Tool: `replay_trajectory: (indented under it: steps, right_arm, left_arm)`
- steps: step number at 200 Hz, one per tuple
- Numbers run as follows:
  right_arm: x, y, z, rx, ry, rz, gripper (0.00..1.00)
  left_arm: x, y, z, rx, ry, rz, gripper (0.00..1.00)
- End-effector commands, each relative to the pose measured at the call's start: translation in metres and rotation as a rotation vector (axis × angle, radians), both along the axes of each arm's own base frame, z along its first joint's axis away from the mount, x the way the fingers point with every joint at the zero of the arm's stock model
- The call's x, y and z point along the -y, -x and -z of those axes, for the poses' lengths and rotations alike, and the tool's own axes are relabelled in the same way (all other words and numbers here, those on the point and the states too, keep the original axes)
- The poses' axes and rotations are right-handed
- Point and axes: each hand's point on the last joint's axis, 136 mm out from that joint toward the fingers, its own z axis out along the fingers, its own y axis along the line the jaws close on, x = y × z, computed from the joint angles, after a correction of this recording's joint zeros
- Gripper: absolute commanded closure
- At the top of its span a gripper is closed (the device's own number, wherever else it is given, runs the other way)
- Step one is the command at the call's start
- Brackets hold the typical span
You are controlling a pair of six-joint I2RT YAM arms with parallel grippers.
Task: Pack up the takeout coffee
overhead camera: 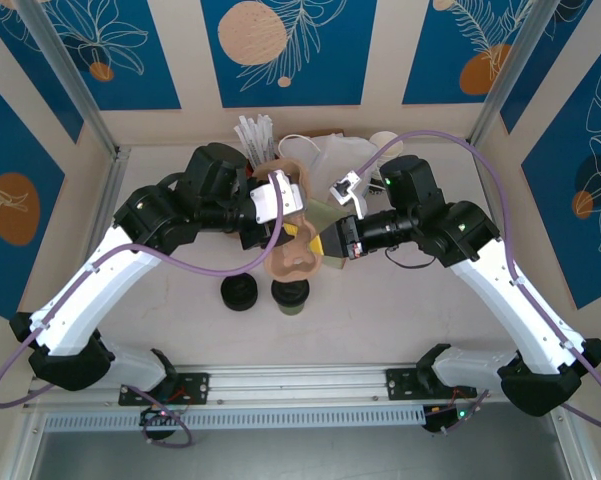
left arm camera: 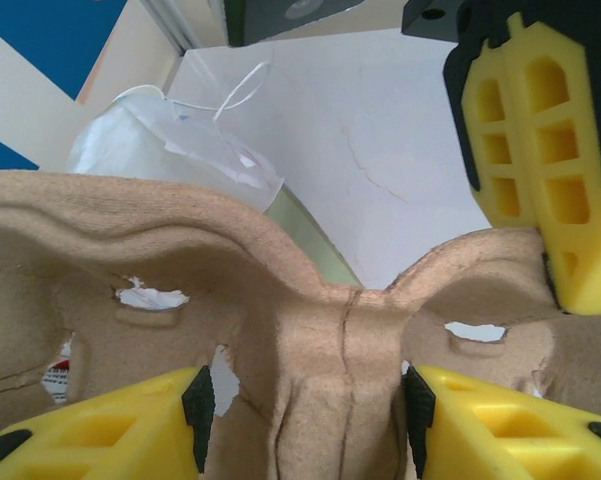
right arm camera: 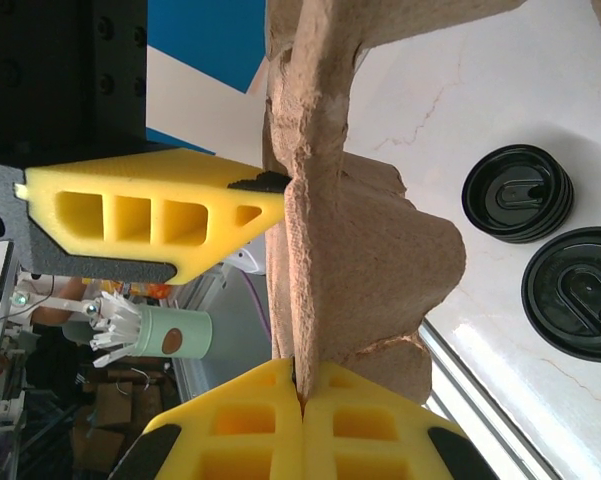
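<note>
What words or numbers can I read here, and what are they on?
None can be read.
A red-and-white scrap behind a hole in the brown moulded pulp cup carrier may be print, but is too blurred.
Any marks on the round black plastic lids are too small to read.

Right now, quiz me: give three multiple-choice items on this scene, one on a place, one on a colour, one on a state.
1. Where does the takeout coffee stand? A on the table beside the stack of lids; B on a shelf; C in a sink.
2. The carrier's colour? A white; B brown; C blue.
3. The right fingers are? A wide open; B shut on the carrier's edge; C shut on a spoon.
Key: A, it stands next to the lids; B, plain brown pulp; B, both fingers pinch the edge.
</note>
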Motion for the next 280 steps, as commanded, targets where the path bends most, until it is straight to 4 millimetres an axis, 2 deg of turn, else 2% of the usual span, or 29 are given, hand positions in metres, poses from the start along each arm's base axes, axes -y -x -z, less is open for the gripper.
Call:
replay_trajectory:
  steps: [1, 64, 99, 136, 177, 242, 280]
  right_arm:
    - [0.001, 0.006, -0.01, 0.031, -0.008, -0.022, 1.0]
    - [0.002, 0.008, -0.01, 0.029, -0.005, -0.024, 1.0]
    - [0.002, 0.009, -0.009, 0.029, -0.003, -0.026, 1.0]
    - [0.003, 0.011, -0.01, 0.028, -0.008, -0.027, 1.0]
    - [0.004, 0.01, -0.009, 0.026, -0.003, -0.018, 1.0]
    - [0.006, 0.006, -0.008, 0.027, 0.003, 0.012, 0.9]
    - [0.011, 0.005, -0.012, 0.054, -0.001, 0.035, 0.78]
  left_arm:
    - [-0.004, 0.002, -0.002, 0.027, -0.026, 0.002, 0.46]
    - [-0.001, 0.009, 0.007, -0.006, -0.05, 0.042, 0.42]
    - [0.001, 0.006, 0.012, -0.018, -0.057, 0.03, 0.43]
    - [0.004, 0.005, 0.019, -0.035, -0.063, 0.03, 0.47]
    - [0.005, 0.008, 0.016, -0.037, -0.043, 0.038, 0.56]
    - [0.002, 0.012, 0.014, -0.029, -0.024, 0.041, 0.59]
    - [0.002, 0.011, 0.01, -0.026, -0.01, 0.03, 0.63]
